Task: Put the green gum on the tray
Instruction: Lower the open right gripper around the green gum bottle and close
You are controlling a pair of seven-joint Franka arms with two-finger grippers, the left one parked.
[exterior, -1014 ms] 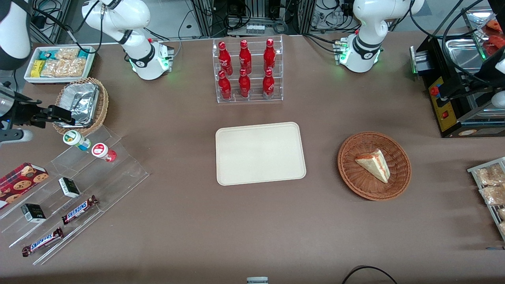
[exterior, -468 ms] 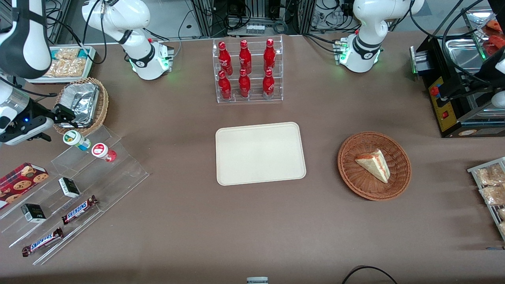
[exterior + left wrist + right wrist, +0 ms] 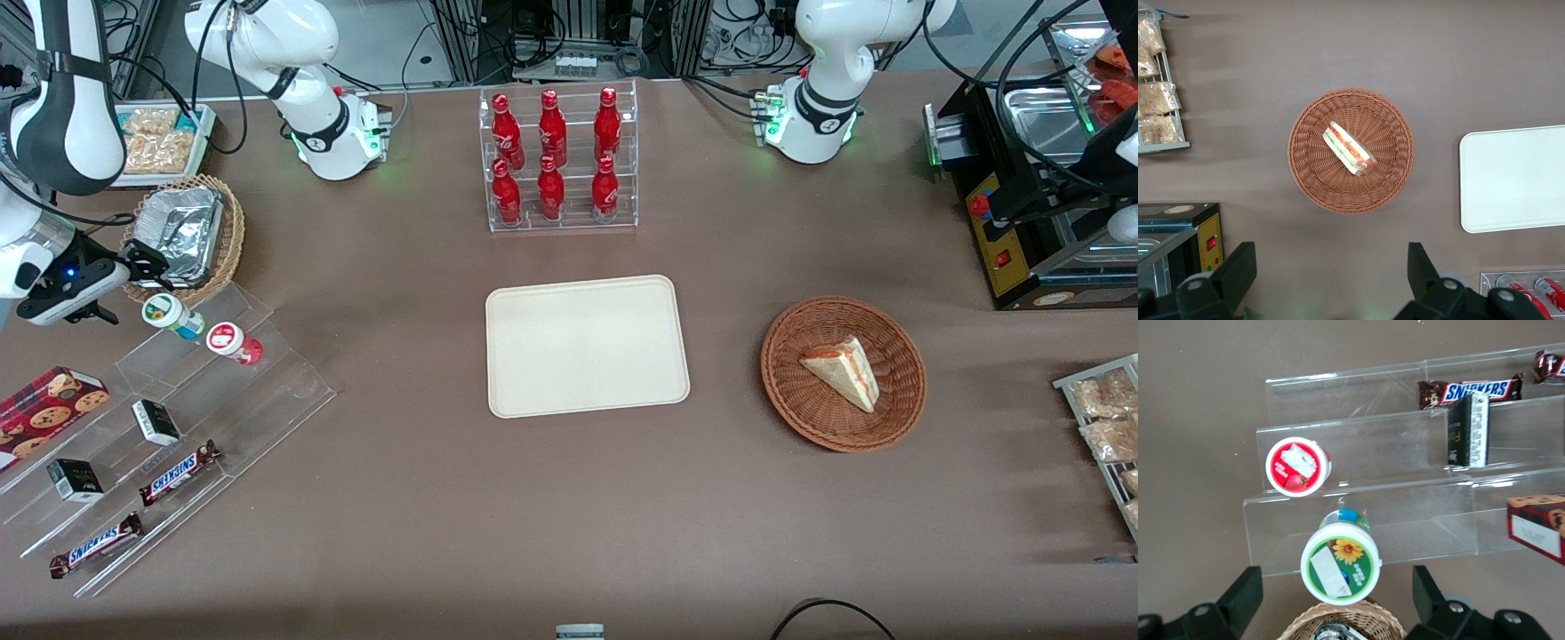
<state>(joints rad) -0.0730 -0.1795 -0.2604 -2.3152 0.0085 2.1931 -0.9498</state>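
Hovering wide open, the gripper hangs just above the green gum, which stands on the clear acrylic riser beside the red-lidded canister. Its fingertips show in the wrist view. Nearer the table's middle, the tray lies bare

White arm, black pincer, blue light.

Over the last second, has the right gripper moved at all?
Yes. The gripper has come down and now hangs open just above the green gum.
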